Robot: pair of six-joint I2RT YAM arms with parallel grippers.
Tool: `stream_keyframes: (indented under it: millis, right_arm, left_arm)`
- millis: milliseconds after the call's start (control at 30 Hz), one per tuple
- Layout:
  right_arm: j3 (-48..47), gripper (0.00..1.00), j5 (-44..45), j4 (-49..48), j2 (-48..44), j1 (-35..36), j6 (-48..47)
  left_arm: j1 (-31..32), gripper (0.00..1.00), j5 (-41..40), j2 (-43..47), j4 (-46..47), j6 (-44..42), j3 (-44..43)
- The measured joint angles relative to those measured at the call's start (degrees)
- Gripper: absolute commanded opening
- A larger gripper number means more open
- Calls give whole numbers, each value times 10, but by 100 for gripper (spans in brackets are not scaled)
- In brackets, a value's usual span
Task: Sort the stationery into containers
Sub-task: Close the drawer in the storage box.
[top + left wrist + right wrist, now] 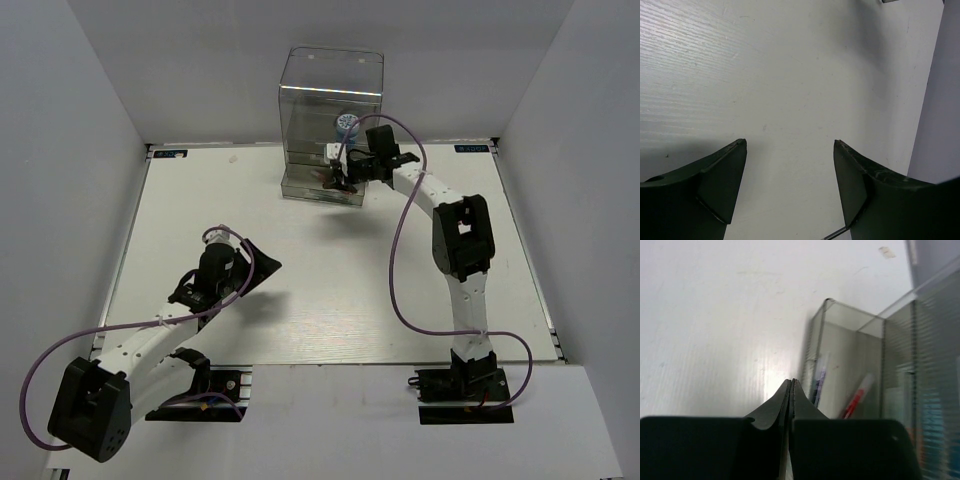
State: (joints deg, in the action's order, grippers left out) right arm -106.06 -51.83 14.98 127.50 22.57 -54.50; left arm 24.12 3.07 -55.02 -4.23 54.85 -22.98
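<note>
Near: left tool spread, empty, over bare counter, well short of clear box. Then right tool pressed together, empty, just before box's low front bin. In that bin: red pen, dark pen; jar higher inside. Risk: right tool may clip bin rim, shove box.

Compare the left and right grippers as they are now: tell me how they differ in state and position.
The left gripper is open, fingers spread wide; the right gripper is shut, fingertips pressed together. The left gripper hangs over bare table, well away from the clear box; the right gripper is right beside its low front compartment. Both have dark fingers and hold nothing.
</note>
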Motion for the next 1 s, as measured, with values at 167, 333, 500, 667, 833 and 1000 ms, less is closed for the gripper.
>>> stream_keyframes:
  millis: [167,333,500,667,833,1000]
  right_arm:
    - [0,0,5,85,15,7,-68]
    - [6,0,34,137,42,11,-120]
    - [37,0,101,117,46,11,-112]
    - [53,0,188,37,47,10,-79]
    - [66,0,260,-38,47,8,-45]
    - [57,0,304,-72,52,9,-30]
  left_arm:
    - [0,80,0,9,0,2,0]
    - [0,80,0,17,0,3,1]
    - [0,80,0,17,0,7,3]
    - [0,80,0,13,0,8,7]
    - [0,80,2,0,4,8,7]
    - [0,80,5,-5,8,7,7]
